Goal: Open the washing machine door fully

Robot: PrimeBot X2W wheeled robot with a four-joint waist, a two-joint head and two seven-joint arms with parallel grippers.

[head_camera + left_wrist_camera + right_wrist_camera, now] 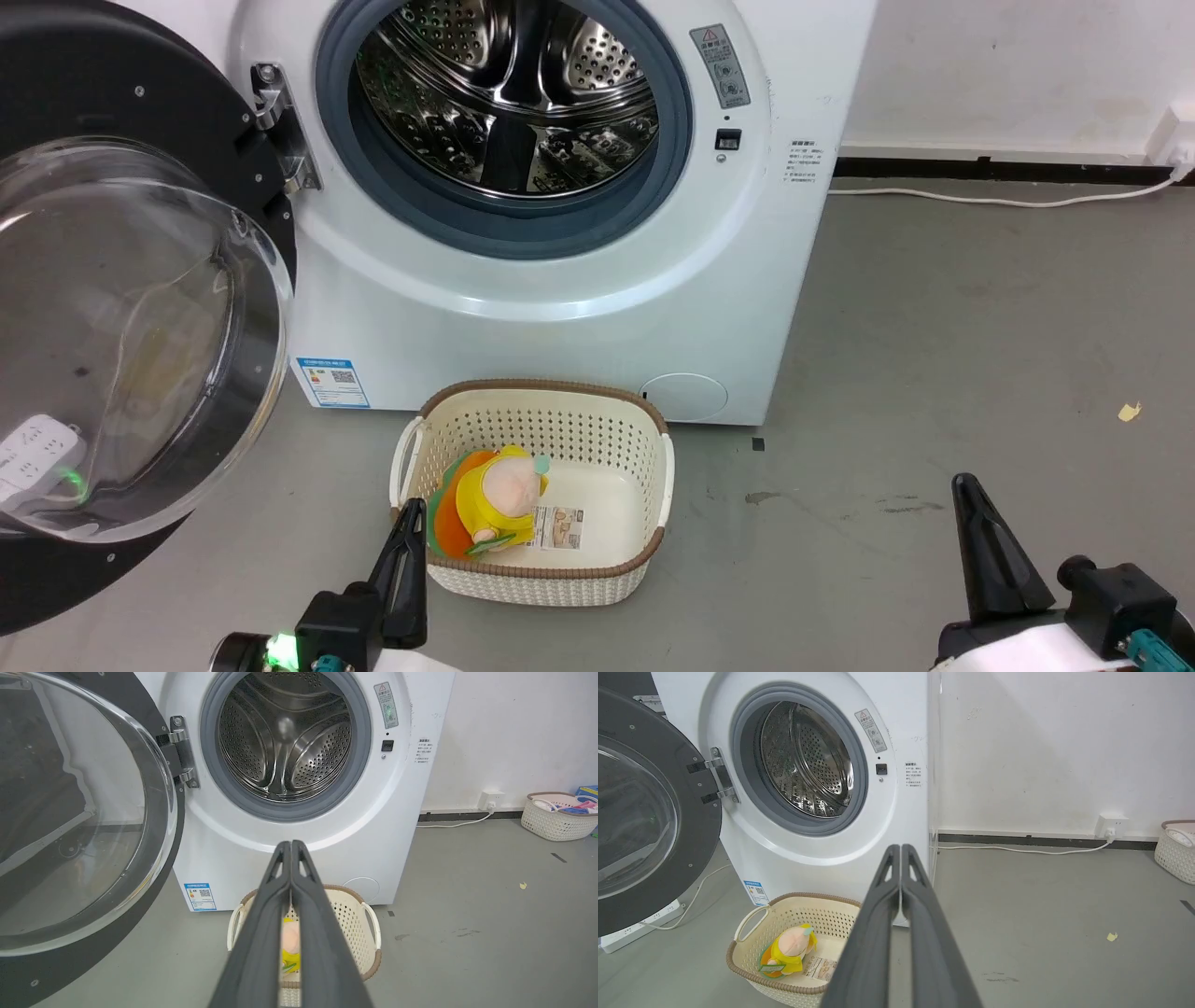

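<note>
Head view: I see the washing machine door (140,308) cut off at the left edge, the washing machine (560,336) at the top edge. I cannot read the blue label (332,381); its print is too small. Left wrist view: the left gripper (290,843) hides most of the plush toy (289,935) in the basket (352,910).

A cream basket (560,425) with little holes and a brown rim sits on the grey floor (934,373). A soft toy (495,504) in yellow and orange lies inside it, next to a paper label (558,527). A white cable (1017,850) runs along the wall (1041,742) to a white plug socket (1111,826). Another basket (556,821) sits far off by the wall. A tiny yellow scrap (1130,411) lies on the floor.
</note>
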